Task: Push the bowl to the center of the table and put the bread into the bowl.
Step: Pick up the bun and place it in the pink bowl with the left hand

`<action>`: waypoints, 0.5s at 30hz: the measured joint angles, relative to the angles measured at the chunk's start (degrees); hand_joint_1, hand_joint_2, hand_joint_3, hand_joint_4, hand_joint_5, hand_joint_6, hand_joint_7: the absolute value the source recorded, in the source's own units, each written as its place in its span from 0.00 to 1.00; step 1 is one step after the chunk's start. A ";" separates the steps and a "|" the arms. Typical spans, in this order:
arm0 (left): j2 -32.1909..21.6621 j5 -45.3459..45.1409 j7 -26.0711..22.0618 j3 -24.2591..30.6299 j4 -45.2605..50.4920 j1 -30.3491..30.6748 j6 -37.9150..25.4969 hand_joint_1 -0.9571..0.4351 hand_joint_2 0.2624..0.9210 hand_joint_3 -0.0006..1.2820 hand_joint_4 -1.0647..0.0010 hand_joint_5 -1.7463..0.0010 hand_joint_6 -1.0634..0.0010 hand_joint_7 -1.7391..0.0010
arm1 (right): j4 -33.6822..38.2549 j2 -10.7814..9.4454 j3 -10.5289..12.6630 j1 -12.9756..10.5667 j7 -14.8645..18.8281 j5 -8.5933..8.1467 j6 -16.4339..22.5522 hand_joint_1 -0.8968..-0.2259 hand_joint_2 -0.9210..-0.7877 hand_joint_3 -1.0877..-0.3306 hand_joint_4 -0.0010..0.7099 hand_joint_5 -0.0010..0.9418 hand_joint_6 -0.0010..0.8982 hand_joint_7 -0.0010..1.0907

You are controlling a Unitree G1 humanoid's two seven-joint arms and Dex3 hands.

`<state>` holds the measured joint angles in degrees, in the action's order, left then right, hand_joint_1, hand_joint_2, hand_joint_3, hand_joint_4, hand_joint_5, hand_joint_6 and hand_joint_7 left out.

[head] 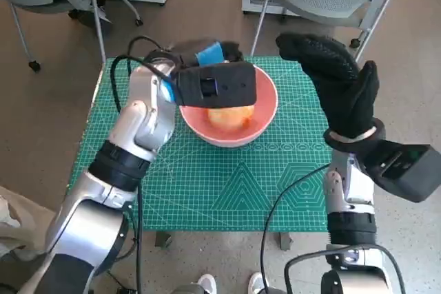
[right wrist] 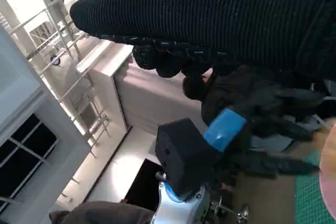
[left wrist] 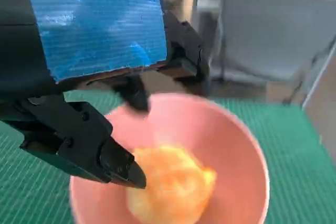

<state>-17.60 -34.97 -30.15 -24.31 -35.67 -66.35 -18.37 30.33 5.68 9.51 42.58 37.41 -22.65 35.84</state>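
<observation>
— Where's the bread [head: 229,116] now?
— Inside the pink bowl [head: 265,116], which sits on the green mat [head: 207,184] toward the far side of the desk, about midway across.
— And the left robot hand [head: 210,56]?
— Directly over the bowl, fingers [left wrist: 94,148] apart and holding nothing; the bread lies just below them.
— The right robot hand [head: 337,84]?
— Raised just right of the bowl, spread open, empty. The left is nearer, I'd judge.

Space above the bowl [head: 265,101] is pretty much taken up by the left hand [head: 213,56], fingers [left wrist: 121,163] spread over the bread [head: 227,115]. Open mat [head: 241,184] is left below them; the raised right hand [head: 337,84] leaves the bowl's right side clear.
</observation>
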 measured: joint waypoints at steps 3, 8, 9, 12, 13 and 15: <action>-0.14 -0.05 0.20 0.02 0.01 -0.01 1.00 0.47 0.74 0.02 0.99 1.00 0.87 0.97 | -0.07 -0.03 -0.06 -0.05 -0.30 0.28 0.00 0.29 0.00 0.32 0.10 0.01 0.00 0.30; -0.36 0.03 1.31 0.31 0.21 0.05 2.96 0.44 0.75 0.02 1.00 1.00 0.88 0.97 | -0.18 -0.12 -0.27 -0.13 -0.37 0.30 0.01 0.29 0.00 0.32 0.10 0.01 0.00 0.30; -0.41 0.10 1.45 0.43 0.26 0.07 3.34 0.43 0.75 0.02 1.00 1.00 0.88 0.97 | -0.19 -0.13 -0.28 -0.14 -0.37 0.29 0.01 0.29 0.00 0.32 0.10 0.01 0.00 0.30; -0.65 0.81 2.05 1.00 0.37 0.30 4.56 0.42 0.78 0.02 1.00 1.00 0.88 0.98 | -0.25 -0.14 -0.32 -0.17 -0.37 0.28 0.00 0.29 0.00 0.32 0.10 0.01 0.00 0.30; -0.73 1.22 2.32 1.30 0.38 0.42 4.99 0.41 0.79 0.02 1.00 1.00 0.88 0.98 | -0.30 -0.14 -0.33 -0.18 -0.37 0.28 0.00 0.29 0.00 0.32 0.10 0.01 0.00 0.30; -0.94 1.78 3.37 2.04 0.40 0.85 6.30 0.40 0.81 0.03 1.00 1.00 0.88 0.98 | -0.37 -0.15 -0.36 -0.21 -0.37 0.26 0.00 0.29 0.00 0.32 0.10 0.01 0.00 0.30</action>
<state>-18.55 -33.18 -26.78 -22.28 -35.27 -65.50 -12.07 29.96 5.52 9.15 42.37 37.04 -22.39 35.84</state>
